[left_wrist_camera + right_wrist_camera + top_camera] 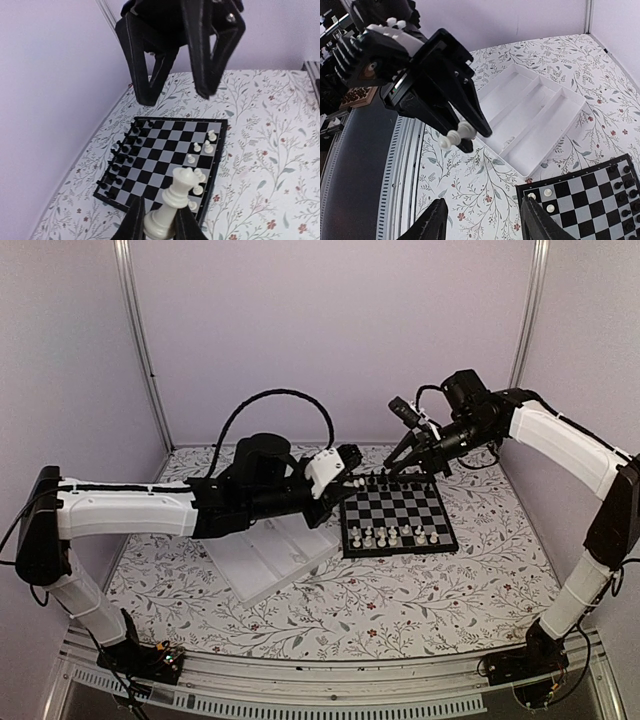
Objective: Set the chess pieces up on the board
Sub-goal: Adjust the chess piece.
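**Top view:** A black-and-grey checked board [398,510] lies flat on the floral-print counter [330,625]. At the board's far-left corner the left pincer [352,481] is closed on one glossy white chessman [357,483]. The right pincer [405,463] hangs over the board's far edge. Left of the board lies a white moulded tray [265,560] with long compartments.

**Left wrist:** Slim black fingers [136,220] clamp the crowned chessman's round base, and it sits tilted. Tiny black chessmen [120,160] line one edge of the board. Small white chessmen [200,160] stand scattered near the opposite edge.

**Right wrist:** The right pincer's jaws are spread wide with nothing between them, above the counter beside a corner of the board.
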